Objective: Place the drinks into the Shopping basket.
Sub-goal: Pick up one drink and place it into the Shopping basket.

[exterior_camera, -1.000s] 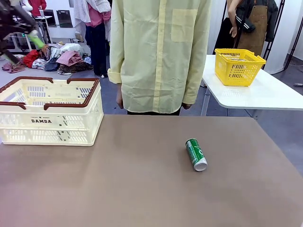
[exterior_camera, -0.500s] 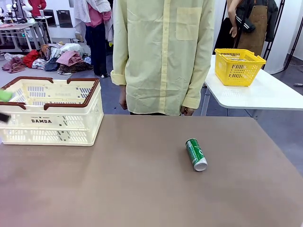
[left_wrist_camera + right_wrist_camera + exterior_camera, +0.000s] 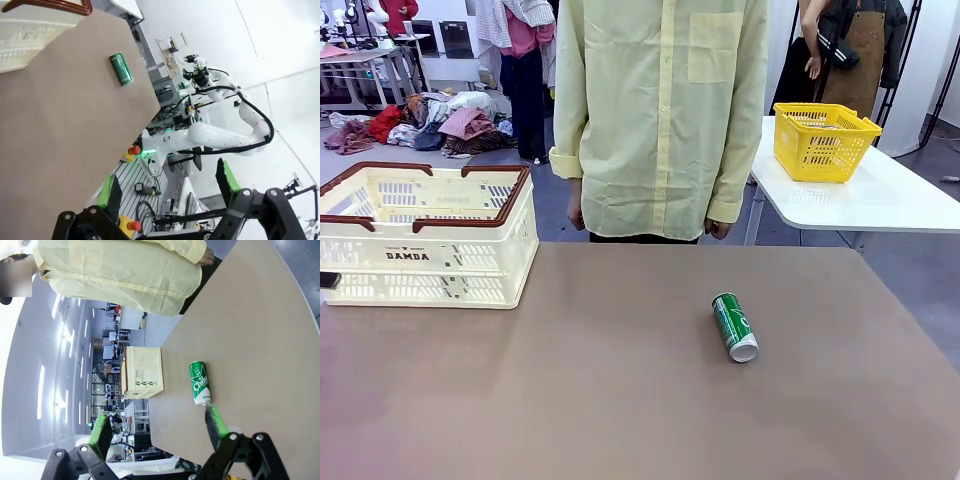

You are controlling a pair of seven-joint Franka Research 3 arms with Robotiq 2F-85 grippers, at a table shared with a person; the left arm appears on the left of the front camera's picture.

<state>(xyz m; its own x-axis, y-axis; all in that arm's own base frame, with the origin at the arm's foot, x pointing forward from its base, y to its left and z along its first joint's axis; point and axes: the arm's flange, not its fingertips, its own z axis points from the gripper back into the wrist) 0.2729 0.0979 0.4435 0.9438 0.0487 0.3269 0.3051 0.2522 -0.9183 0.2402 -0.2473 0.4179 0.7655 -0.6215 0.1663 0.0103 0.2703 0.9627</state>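
on the right half of the surface (image 3: 570,400), a green can (image 3: 734,327) lies on its side, well apart from the cream basket (image 3: 420,270) at the left, so it needs carrying across. left fingers (image 3: 227,177) and right fingers (image 3: 216,422) are spread wide, holding nothing.

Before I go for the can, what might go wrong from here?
The green can lies on its side on the table, so a nudge from the open right tool may roll it away. The Shopping basket sits at the table's other end, and the person stands close to the far edge, near the carry path.
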